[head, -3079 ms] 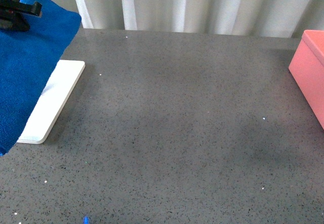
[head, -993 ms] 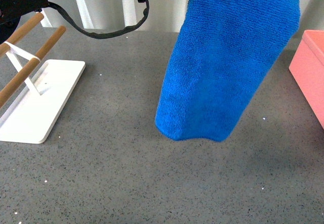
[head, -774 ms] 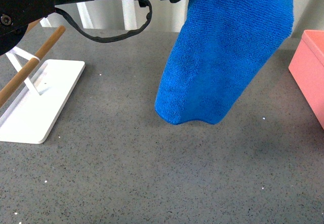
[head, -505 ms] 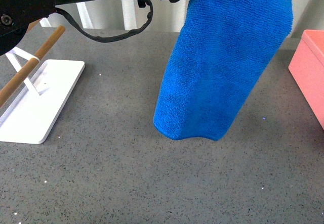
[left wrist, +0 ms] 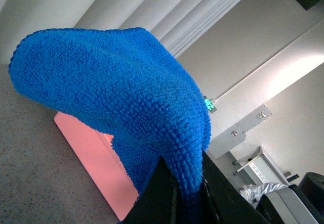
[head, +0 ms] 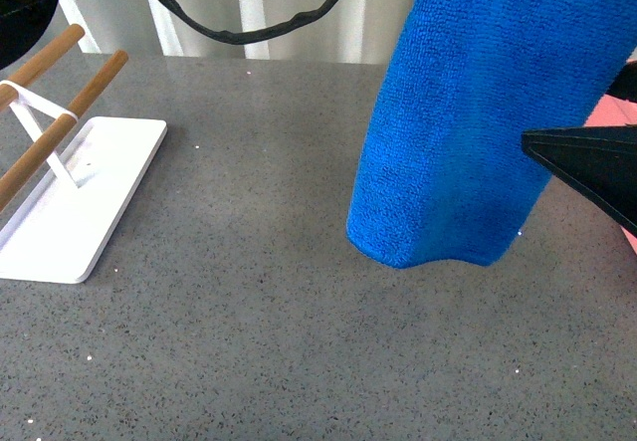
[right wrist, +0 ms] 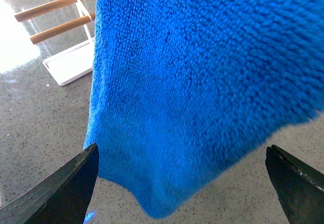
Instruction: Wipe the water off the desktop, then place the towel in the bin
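Towel [head: 468, 132]: hangs over the bench [head: 249, 341], well right of the white rod rack [head: 70, 212].
Left fingers [left wrist: 159, 198]: clamped on the towel's top fold.
Right fingers [right wrist: 63, 188]: spread wide, gripping nothing.
Bin [left wrist: 91, 163]: beyond the towel from the rack.

towel [head: 468, 112]: fluffy microfibre cloth; desktop [head: 249, 312]: matt, speckled, stone-like; rods [head: 95, 88]: bare wood; tray [head: 100, 192]: smooth, semi-matt.

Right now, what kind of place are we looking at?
Probably an indoor lab or workshop, not a home. The speckled grey desktop stands before a white curtain, and the left wrist view shows a green exit sign and metal equipment further back.
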Robot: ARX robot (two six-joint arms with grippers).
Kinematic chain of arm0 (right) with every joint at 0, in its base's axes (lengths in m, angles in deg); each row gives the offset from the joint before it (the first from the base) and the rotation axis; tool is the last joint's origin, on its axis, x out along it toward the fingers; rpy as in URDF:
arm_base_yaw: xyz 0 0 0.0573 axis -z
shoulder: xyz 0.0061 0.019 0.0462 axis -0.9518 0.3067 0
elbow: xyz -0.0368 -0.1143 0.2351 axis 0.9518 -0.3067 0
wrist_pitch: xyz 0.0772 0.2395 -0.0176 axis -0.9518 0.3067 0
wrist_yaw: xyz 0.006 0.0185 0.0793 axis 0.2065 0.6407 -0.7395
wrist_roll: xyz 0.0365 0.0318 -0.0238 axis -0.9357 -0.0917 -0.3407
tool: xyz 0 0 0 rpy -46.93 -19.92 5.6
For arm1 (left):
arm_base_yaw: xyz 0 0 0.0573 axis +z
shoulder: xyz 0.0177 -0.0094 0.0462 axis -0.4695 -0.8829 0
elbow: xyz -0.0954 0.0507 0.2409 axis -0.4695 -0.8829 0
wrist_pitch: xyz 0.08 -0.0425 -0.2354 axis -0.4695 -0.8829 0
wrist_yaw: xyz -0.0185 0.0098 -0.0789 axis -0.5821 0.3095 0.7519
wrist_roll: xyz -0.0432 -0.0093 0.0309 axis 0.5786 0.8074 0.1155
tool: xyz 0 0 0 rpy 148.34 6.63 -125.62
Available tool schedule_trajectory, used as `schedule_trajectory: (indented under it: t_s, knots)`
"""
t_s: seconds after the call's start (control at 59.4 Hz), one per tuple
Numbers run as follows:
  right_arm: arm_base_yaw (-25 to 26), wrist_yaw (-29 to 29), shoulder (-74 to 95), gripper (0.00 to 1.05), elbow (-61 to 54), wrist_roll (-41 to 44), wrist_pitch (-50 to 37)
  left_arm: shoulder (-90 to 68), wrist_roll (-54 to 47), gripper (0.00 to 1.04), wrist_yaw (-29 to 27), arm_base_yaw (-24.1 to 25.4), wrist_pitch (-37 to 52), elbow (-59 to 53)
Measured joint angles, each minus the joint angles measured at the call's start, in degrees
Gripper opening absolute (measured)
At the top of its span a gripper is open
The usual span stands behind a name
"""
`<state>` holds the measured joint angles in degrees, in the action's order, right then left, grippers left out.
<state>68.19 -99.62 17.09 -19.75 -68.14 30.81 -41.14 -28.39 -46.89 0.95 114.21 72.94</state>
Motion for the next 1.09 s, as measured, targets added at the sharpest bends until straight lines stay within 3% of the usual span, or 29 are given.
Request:
schedule_trajectory:
  t_s: [0.269, 0.505, 0.673, 0.791, 1.094]
  knots:
    - [-2.6, -0.7, 4.0, 0.97, 3.8, 0.8, -2.5, 0.2, 0.4, 0.05, -0.1, -0.3, -0.1, 0.0]
    - [-5.0, 1.5, 5.9, 0.6, 4.3, 0.6, -4.3, 0.2, 0.4, 0.05, -0.4, -0.3, -0.5, 0.0]
    - [-5.3, 1.7, 5.9, 0.23, 4.3, -0.2, -5.1, 0.2, 0.6, 0.05, -0.3, -0.3, -0.6, 0.0]
    - [-5.0, 2.0, 5.9, 0.05, 4.3, -0.6, -5.1, 0.2, 0.6, 0.05, -0.4, -0.3, -0.8, 0.0]
    - [-4.2, 2.5, 5.6, 0.03, 4.3, -1.0, -5.0, 0.2, 0.1, 0.05, -0.3, 0.5, -2.1, 0.0]
